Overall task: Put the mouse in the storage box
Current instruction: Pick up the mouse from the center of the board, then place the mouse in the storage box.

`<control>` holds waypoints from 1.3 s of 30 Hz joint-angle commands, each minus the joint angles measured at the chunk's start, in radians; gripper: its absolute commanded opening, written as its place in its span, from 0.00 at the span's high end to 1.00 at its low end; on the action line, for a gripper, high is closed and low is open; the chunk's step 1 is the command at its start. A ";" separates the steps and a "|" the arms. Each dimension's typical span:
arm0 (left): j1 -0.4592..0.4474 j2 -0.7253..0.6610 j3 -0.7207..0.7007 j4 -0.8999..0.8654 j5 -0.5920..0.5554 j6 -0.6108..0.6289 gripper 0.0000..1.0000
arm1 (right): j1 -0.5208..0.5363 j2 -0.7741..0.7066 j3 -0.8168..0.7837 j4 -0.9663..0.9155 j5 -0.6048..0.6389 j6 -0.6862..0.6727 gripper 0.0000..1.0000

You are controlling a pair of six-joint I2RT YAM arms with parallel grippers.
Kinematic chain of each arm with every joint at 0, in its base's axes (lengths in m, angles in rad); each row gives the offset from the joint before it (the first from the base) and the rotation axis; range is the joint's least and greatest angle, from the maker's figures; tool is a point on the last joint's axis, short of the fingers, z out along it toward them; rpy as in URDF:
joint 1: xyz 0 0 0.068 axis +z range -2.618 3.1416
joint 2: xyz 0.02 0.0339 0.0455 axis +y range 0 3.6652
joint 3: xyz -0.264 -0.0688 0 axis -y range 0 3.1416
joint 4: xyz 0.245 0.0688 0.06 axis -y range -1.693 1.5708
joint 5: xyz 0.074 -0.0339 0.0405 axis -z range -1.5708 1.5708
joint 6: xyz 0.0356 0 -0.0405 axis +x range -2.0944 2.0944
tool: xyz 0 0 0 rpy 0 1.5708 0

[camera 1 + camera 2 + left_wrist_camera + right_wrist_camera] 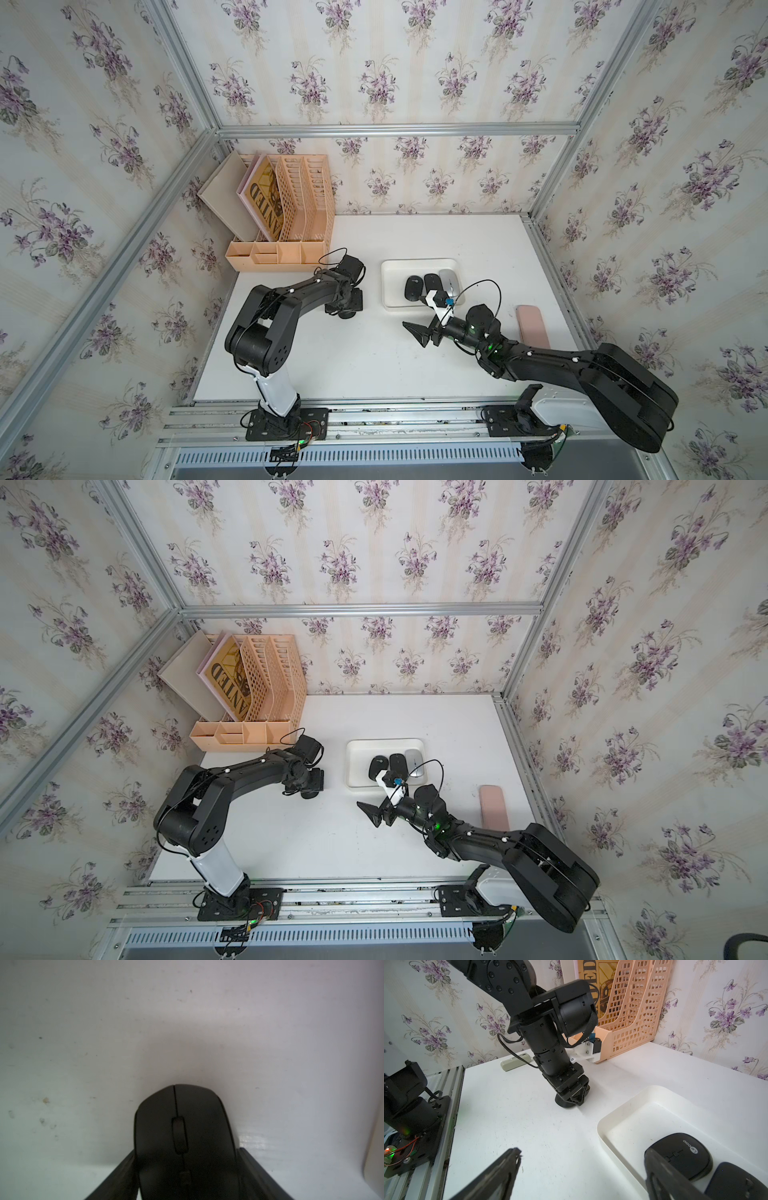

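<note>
Black fingers [122,1169] of the left gripper [187,1152] are closing on both flanks of the small black plastic computer mouse [158,1126], which sits on the white tabletop [83,1043]. The gripper stands slightly tilted over it.

Handling, as judged: the mouse is a light, rigid shell with smooth, curved, fairly slippery sides. Hold it across its narrow width at the flanks, behind the scroll wheel [180,1134], with moderate force. Keep pressure off the buttons.

Orientation: the wheel end points away from the wrist, and the long axis runs between the fingers. In both top views the gripper covers the mouse, so its heading against the shallow white rectangular plastic storage box [392,286] is not confirmed; it is probably parallel to the mice lying there.

Location: the mouse lies near the storage box, clear of its short wall on the left-arm side. Two black mice [413,286] and one silver mouse [451,277] fill the box's other end; bare floor adjoins that wall.

The right gripper [582,1152] hangs empty, jaws wide, just off the box's long wall facing the arm bases.
</note>
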 commanded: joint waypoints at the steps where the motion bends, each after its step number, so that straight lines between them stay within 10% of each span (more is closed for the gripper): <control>1: 0.001 -0.007 0.001 0.005 -0.024 0.019 0.32 | 0.001 -0.002 0.003 0.003 0.021 -0.012 0.03; 20: -0.110 -0.104 0.135 -0.159 -0.152 0.054 0.41 | 0.006 -0.063 -0.030 0.025 0.113 -0.004 0.02; 31: -0.273 0.073 0.447 -0.142 -0.092 0.050 0.40 | 0.009 -0.316 -0.203 0.105 0.680 -0.007 0.01; 39: -0.289 0.256 0.590 -0.146 -0.030 0.015 0.40 | 0.008 -0.292 -0.179 0.082 0.658 -0.012 0.00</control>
